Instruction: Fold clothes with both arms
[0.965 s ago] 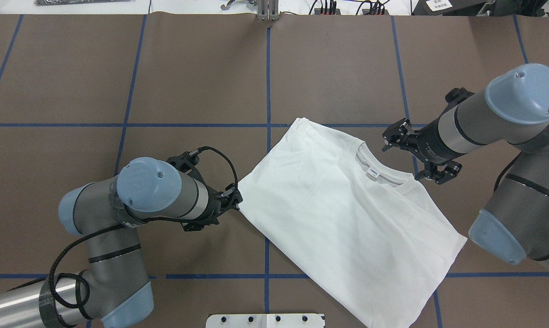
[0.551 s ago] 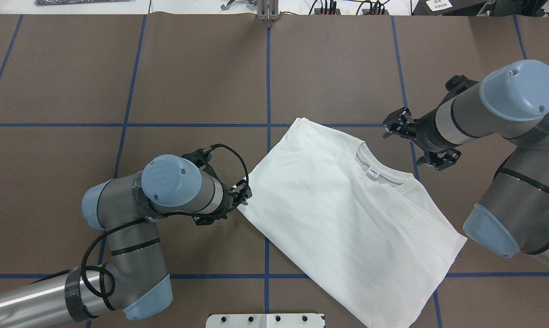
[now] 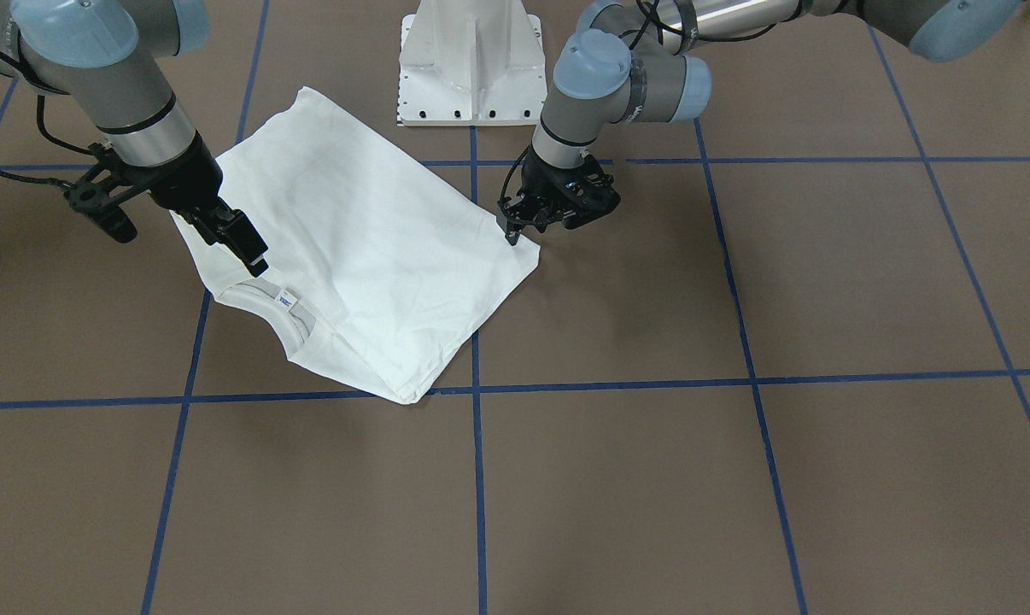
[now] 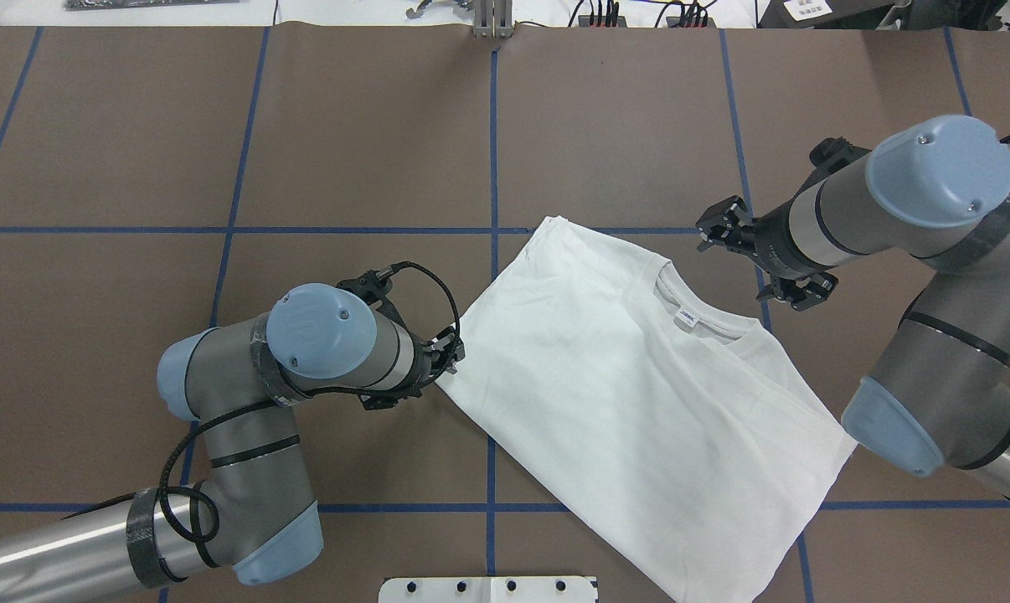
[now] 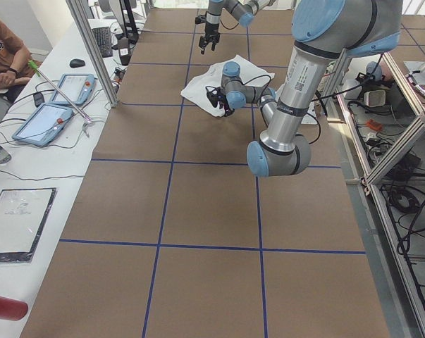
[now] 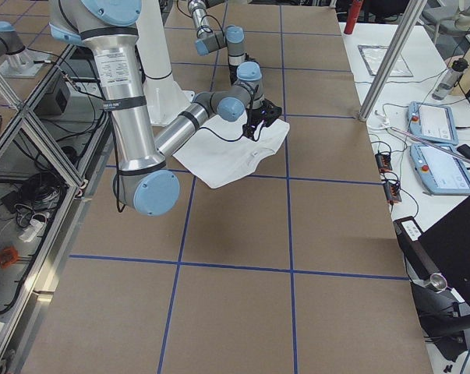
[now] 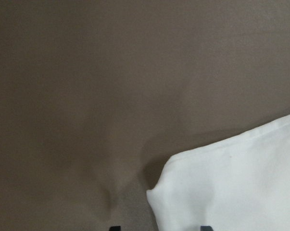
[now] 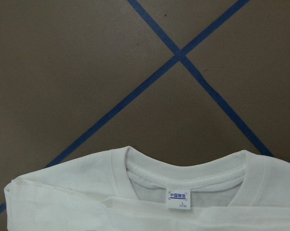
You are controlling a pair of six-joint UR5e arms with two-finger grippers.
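Folded white T-shirt (image 4: 639,394) on the tabletop (image 4: 371,134), between my two sets of fingers.
My left fingers (image 3: 512,232) stand wide around its corner (image 7: 157,195); my right fingers (image 3: 246,243) hover near the collar (image 8: 183,173), wide open.

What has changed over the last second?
The left gripper slid right, up to the shirt's near corner, fingers open. The right gripper shifted a little away from the robot, also open. Nothing was grasped or released. The shirt stayed put.
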